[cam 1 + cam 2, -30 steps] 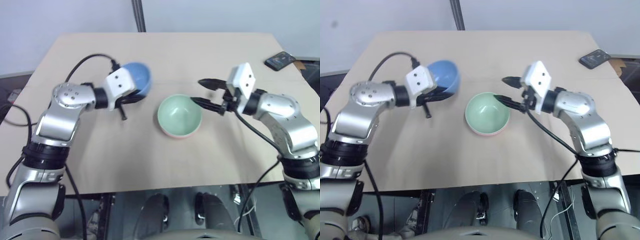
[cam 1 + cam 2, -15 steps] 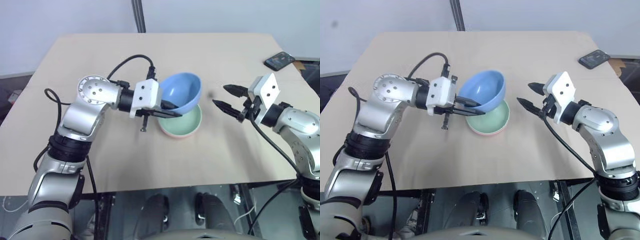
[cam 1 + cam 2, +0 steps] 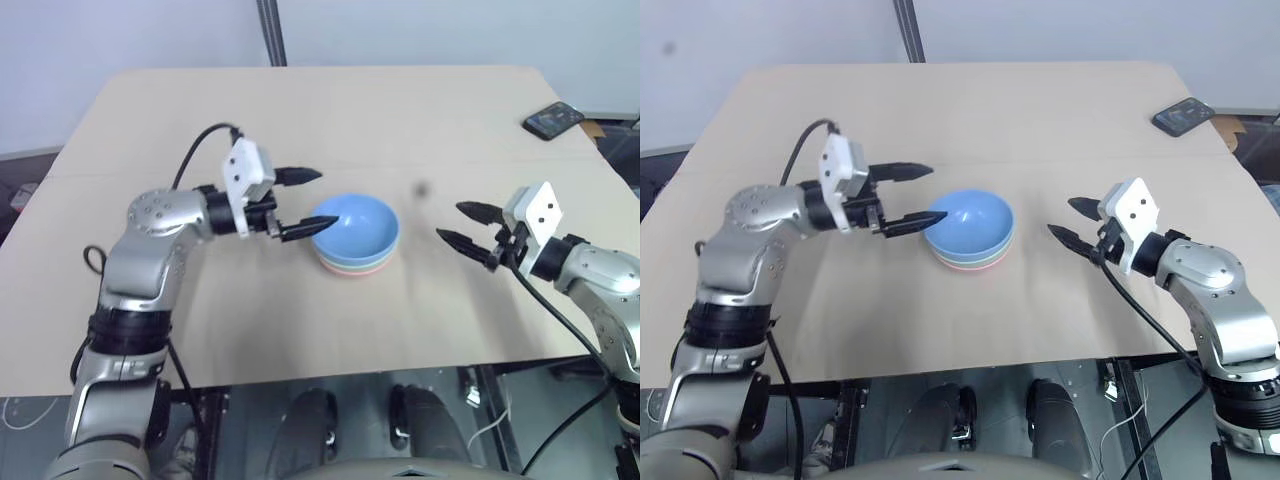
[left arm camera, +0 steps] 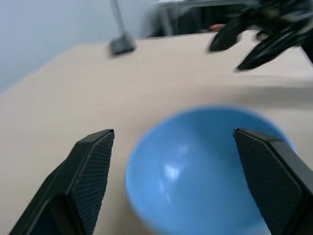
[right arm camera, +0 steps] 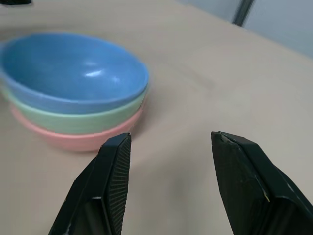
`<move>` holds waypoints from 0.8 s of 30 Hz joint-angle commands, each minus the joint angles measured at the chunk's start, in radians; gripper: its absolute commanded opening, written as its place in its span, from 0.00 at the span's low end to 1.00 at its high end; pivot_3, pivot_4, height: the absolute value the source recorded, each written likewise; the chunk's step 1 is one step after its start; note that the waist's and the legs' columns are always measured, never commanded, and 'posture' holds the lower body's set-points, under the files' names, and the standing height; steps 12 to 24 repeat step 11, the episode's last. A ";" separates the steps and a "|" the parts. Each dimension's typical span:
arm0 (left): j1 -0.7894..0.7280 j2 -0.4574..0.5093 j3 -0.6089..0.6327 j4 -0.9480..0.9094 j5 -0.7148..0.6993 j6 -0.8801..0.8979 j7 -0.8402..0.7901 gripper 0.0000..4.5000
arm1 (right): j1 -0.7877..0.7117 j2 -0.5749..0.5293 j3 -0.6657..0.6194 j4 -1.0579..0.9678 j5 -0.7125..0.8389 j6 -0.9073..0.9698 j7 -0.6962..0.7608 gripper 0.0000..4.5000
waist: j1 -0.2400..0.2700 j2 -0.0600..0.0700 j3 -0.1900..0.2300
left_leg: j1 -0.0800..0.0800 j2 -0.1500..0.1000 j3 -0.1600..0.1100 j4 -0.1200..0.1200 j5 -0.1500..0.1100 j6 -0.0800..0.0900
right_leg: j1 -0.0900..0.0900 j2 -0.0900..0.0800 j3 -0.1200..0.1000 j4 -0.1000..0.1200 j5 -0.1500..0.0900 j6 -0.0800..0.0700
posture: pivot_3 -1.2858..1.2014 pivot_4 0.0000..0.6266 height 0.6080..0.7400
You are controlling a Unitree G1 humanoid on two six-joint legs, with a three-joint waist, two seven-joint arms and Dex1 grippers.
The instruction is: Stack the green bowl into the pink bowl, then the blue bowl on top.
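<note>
Blue bowl (image 3: 355, 225) sits atop green bowl (image 5: 73, 120) and pink bowl (image 5: 78, 139), left gripper (image 3: 305, 202) and right gripper (image 3: 462, 226) both spread empty, phone (image 3: 553, 120) well clear at the table (image 3: 400, 110) corner

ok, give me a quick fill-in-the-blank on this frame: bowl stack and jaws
1. The top bowl of the stack is the ____ bowl.
2. The green bowl sits directly inside the ____ bowl.
3. The left gripper, at the stack's rim, has its jaws ____.
4. The right gripper holds ____.

Missing words: blue; pink; open; nothing
</note>
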 commanded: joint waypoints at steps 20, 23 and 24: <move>0.500 0.134 0.429 -0.292 -0.169 0.097 0.069 1.00 | 0.328 -0.199 -0.375 -0.017 0.172 -0.022 0.248 0.99 | 0.018 0.000 0.000 | 0.003 -0.001 -0.004 0.000 -0.001 0.001 | 0.005 -0.003 -0.004 -0.002 -0.003 -0.004 | 0.52 0.24 1.00; 0.500 0.134 0.429 -0.292 -0.169 0.097 0.069 1.00 | 0.328 -0.199 -0.375 -0.017 0.172 -0.022 0.248 0.99 | 0.018 0.000 0.000 | 0.003 -0.001 -0.004 0.000 -0.001 0.001 | 0.005 -0.003 -0.004 -0.002 -0.003 -0.004 | 0.52 0.24 1.00; 0.500 0.134 0.429 -0.292 -0.169 0.097 0.069 1.00 | 0.328 -0.199 -0.375 -0.017 0.172 -0.022 0.248 0.99 | 0.018 0.000 0.000 | 0.003 -0.001 -0.004 0.000 -0.001 0.001 | 0.005 -0.003 -0.004 -0.002 -0.003 -0.004 | 0.52 0.24 1.00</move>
